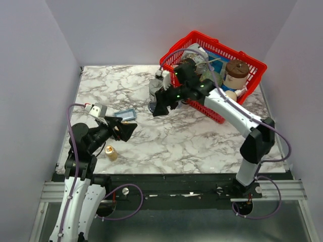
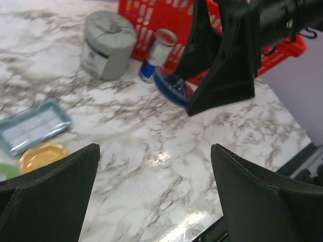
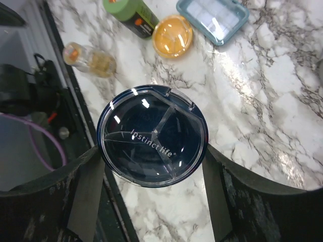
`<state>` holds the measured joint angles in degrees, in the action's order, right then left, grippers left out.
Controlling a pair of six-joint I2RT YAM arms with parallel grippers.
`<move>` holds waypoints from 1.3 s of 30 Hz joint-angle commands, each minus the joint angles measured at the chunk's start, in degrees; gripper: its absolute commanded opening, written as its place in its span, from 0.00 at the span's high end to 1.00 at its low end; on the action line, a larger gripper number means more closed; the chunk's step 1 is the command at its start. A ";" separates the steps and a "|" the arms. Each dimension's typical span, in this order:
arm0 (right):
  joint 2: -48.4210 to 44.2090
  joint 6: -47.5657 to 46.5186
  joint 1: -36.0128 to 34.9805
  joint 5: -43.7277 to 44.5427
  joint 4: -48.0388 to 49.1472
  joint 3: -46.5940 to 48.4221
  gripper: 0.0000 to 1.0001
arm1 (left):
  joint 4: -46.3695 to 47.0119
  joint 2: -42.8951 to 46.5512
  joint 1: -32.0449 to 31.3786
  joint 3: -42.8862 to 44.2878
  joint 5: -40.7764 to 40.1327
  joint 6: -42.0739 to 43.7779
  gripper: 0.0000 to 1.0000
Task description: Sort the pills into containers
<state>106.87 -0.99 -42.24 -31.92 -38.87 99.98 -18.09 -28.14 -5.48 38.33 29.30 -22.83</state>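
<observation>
Right end effector point(image 3: 151, 154): clamped across dark blue round lidded dish point(image 3: 151, 126), likely for relocation.
Left end effector point(image 2: 154, 151): wide, empty.

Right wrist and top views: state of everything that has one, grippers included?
right gripper: shut on the dark blue container
dark blue container: clear lid on, gripped at its sides
left gripper: open, empty
orange container: flat on the table, untouched
pill case: closed, lying flat
small amber bottle: upright
red basket: holds several items
</observation>
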 commanded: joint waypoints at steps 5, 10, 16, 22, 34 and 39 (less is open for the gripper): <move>-11.06 15.73 7.25 -18.34 5.89 -9.36 0.52 | 30.38 1.07 -10.05 -7.99 8.33 -2.84 0.01; -14.58 22.87 10.06 -22.65 9.68 -13.92 0.52 | 37.32 -0.86 -19.21 -11.16 0.59 6.28 0.01; -16.34 30.43 10.95 -27.93 15.84 -17.98 0.52 | 40.66 -5.60 -29.67 -12.05 -8.80 22.47 0.01; -18.27 35.36 11.04 -31.00 21.47 -21.93 0.52 | 50.75 -12.54 -31.08 -12.84 -9.96 20.20 0.01; -19.24 38.43 11.04 -32.33 26.21 -25.10 0.53 | 62.37 -19.49 -33.02 -14.77 -12.16 13.69 0.01; -18.72 39.58 10.95 -32.94 27.36 -25.45 0.53 | 64.75 -22.04 -34.60 -15.04 -13.39 12.98 0.01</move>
<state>89.23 36.49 -31.29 -62.02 -14.44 75.33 40.10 -48.45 -38.81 24.21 17.65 -8.71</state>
